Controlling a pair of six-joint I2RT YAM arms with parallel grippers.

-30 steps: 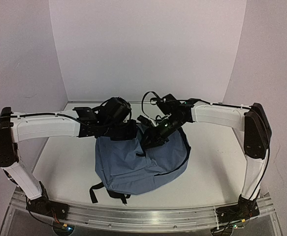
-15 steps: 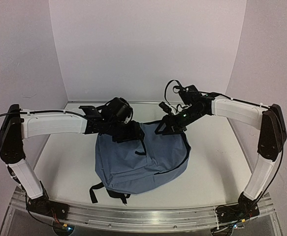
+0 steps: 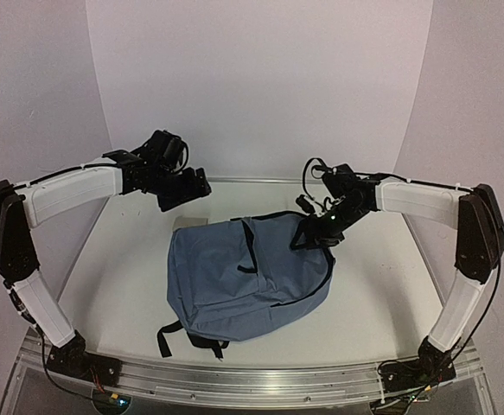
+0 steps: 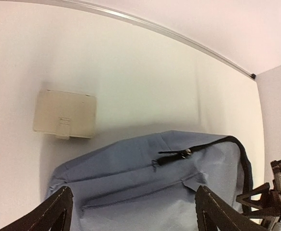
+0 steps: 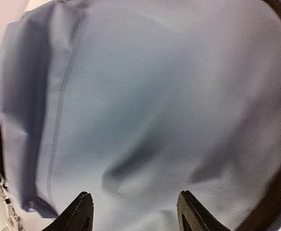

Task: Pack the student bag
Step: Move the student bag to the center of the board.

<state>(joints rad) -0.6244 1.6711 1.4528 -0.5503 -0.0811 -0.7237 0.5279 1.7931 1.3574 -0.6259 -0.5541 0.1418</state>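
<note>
Right wrist view: student bag (image 5: 145,96) was blurred and overfilled the frame, cropped on most sides. Left wrist view: bag's lower half was cut off at the bottom edge; markings on the beige case (image 4: 65,114) were too small to read. Top view: could not tell whether the right hand (image 3: 310,239) touched the fabric.

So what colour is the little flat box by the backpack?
The box is pale cream. It shows best in the left wrist view.

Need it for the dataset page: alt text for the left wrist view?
A blue backpack lies on a white table below the open left gripper. A flat beige case sits on the table just beyond it.
</note>
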